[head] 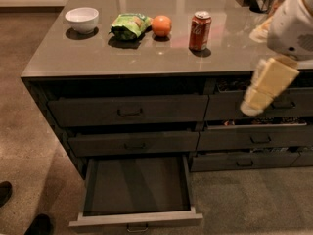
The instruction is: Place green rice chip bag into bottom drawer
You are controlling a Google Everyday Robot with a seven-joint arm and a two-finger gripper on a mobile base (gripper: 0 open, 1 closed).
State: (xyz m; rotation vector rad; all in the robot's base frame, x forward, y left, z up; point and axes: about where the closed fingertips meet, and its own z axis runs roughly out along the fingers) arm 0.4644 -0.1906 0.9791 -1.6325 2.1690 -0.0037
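The claw is wide open; carries no bag, hangs before the right-hand drawer fronts, under the counter edge. Well up and to the left of it, on the counter: the green chip bag, just beside an orange, with a soda can nearer the claw. Probably very light, soft, crinkly, slippery foil, brittle chips inside. Best pinched gently across a crumpled upper fold, not crushed mid-body. Below and left of the claw: the bottom drawer, pulled open.
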